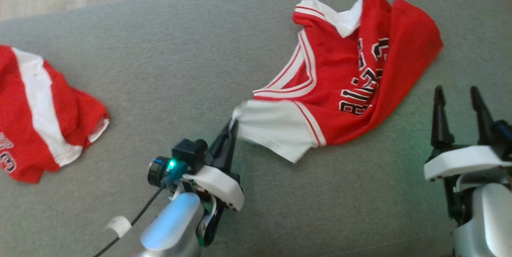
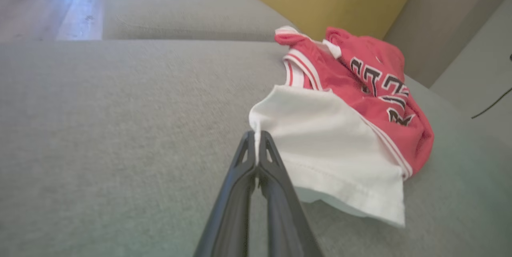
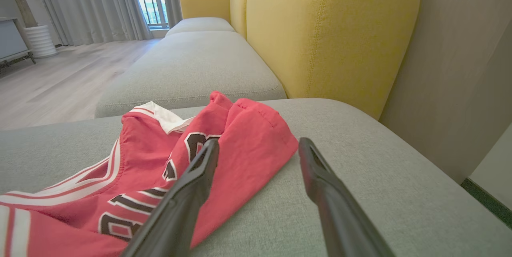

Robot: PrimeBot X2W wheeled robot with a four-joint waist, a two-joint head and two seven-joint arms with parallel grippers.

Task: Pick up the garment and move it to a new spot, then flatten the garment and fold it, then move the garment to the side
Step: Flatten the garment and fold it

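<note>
- Starting at our far left in the head view, we see a crumpled red cloth with a broad white stripe. It lies on the grey woven sofa seat, partly cut off by the picture's edge and well apart from everything else.
- Next comes our left gripper, its two long dark fingers pressed together on the outer edge of the short white sleeve. The left wrist view shows a thin fold of that white fabric caught between the tips.
- That sleeve belongs to the red basketball jersey with white trim and black lettering. The jersey lies rumpled on the same seat, right of the middle and toward the back. Its V-neck opens toward our left, and its far side is folded over on itself.
- The sleeve's hem appears to be raised a little off the cushion, while the jersey's red body rests on the seat.
- Farther right, our right gripper has its fingers spread wide with nothing between them, near the jersey's right edge.
- In the right wrist view, a mustard-yellow upholstered backrest rises behind the seat, and a pale wooden floor lies beyond the sofa.
</note>
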